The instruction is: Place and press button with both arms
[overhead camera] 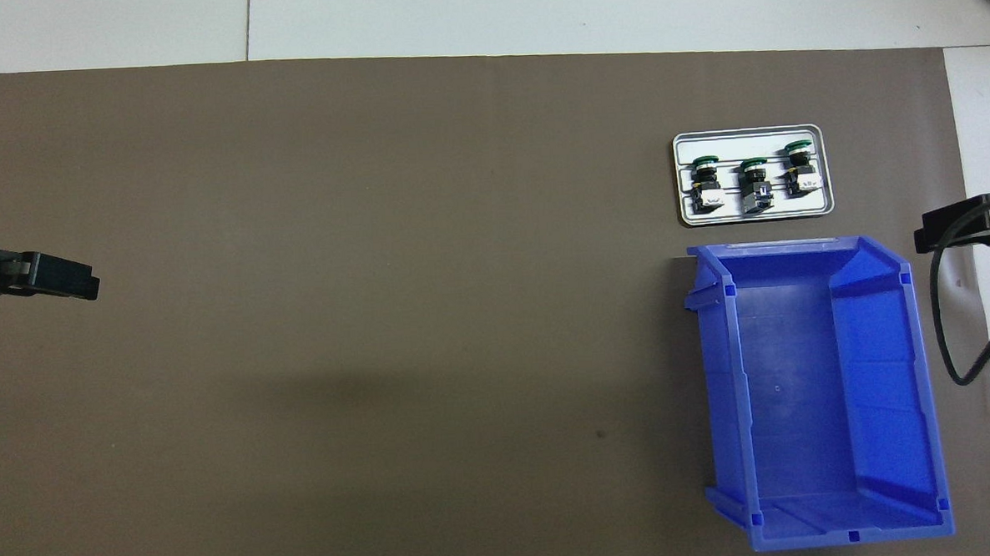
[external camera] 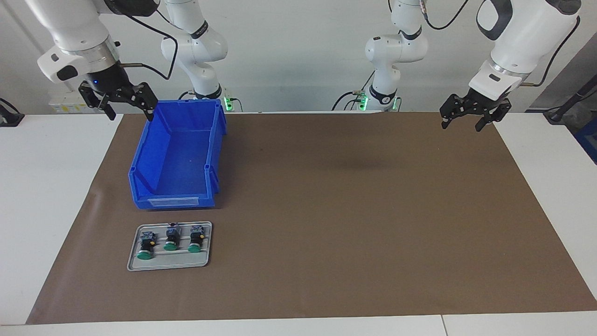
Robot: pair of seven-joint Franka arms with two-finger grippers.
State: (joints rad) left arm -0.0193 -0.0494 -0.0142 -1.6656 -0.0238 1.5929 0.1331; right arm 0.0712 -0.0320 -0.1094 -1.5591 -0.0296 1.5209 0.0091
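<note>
Left pincer [external camera: 469, 121] raised, fingers spread, right pincer [external camera: 126, 103] raised, fingers spread

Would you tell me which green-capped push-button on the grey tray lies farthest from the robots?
The green-capped push-button at the tray's right-arm end; its cap sits lowest in the facing view.

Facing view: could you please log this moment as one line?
buttons: three on tray | bin: empty | left gripper: open, raised | right gripper: open, raised

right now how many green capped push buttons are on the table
3, side by side in a row on the flat grey metal tray: one toward the right arm's end, one in the middle, one toward the left arm's. None looks hidden.
</note>
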